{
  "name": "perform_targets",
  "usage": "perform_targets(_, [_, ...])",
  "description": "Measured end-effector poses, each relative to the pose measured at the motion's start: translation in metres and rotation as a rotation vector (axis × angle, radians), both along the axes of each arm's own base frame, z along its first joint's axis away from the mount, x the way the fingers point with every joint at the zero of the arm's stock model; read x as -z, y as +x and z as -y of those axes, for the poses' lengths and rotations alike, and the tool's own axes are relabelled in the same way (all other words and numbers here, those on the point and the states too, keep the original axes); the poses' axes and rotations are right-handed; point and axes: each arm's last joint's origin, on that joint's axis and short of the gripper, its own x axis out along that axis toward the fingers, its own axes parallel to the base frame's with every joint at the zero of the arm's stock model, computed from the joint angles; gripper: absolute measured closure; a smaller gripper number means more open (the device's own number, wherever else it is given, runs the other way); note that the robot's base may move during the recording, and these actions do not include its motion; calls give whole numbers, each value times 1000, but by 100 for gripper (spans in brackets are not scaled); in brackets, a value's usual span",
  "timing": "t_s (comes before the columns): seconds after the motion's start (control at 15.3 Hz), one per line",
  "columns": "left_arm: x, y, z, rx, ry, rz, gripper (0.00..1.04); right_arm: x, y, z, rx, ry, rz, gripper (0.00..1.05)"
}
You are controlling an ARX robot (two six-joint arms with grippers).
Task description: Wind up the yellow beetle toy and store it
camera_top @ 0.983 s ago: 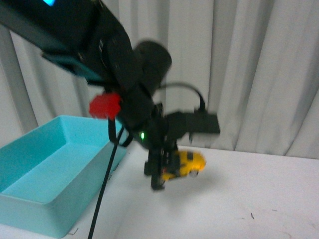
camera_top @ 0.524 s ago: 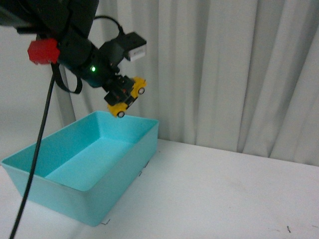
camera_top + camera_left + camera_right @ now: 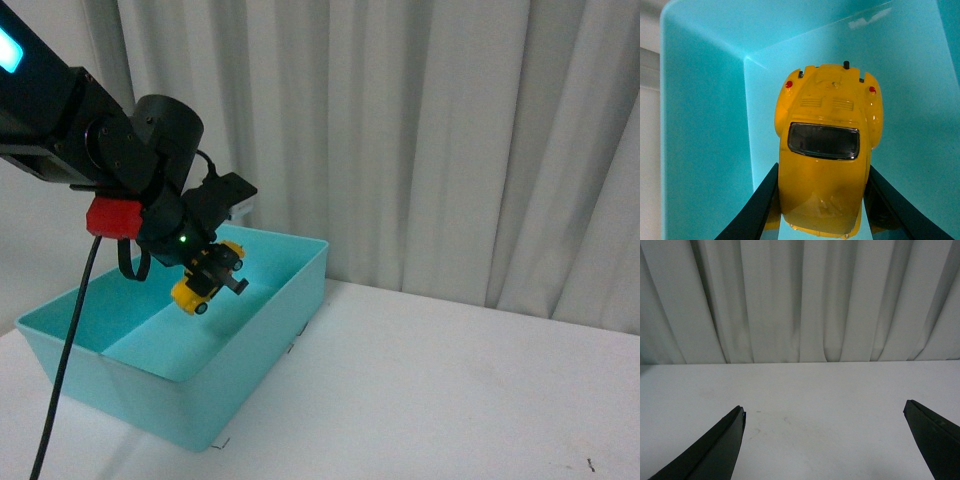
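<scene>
Two down-angled left fingers (image 3: 757,210) clamp yellow beetle toy (image 3: 825,165).

No text, number or brand can be read anywhere, and the faint pale mark on the yellow beetle toy (image 3: 824,172), at 6 o'clock from its dark window (image 3: 823,141), is too blurred to tell as writing.

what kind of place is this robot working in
Probably a robot lab setup: white table, plain curtain backdrop, and a turquoise bin beneath the left gripper holding the yellow beetle toy.
</scene>
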Motion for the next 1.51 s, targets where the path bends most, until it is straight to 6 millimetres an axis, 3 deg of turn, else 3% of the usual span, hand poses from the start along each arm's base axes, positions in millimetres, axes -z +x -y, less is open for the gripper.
perform_targets(0.39, [37, 9, -6, -52, 40, -41, 64, 0, 0, 0, 0, 0, 0, 7])
perform_targets(0.59, [42, 7, -9, -64, 35, -68, 64, 0, 0, 0, 0, 0, 0, 7])
perform_targets(0.92, [41, 3, -3, -29, -43, -87, 12, 0, 0, 0, 0, 0, 0, 7])
perform_targets(0.98, [34, 0, -3, -22, -50, -75, 5, 0, 0, 0, 0, 0, 0, 7])
perform_targets(1.11, [3, -9, -4, -11, -78, 2, 7, 0, 0, 0, 0, 0, 0, 7])
perform_targets(1.31, [-59, -36, 0, -7, -176, 192, 7, 0, 0, 0, 0, 0, 0, 7])
perform_targets(1.44, [-112, -72, 5, 14, -236, 352, 7, 0, 0, 0, 0, 0, 0, 7])
perform_targets(1.51, [-130, -77, 6, 56, -269, 568, 12, 0, 0, 0, 0, 0, 0, 7])
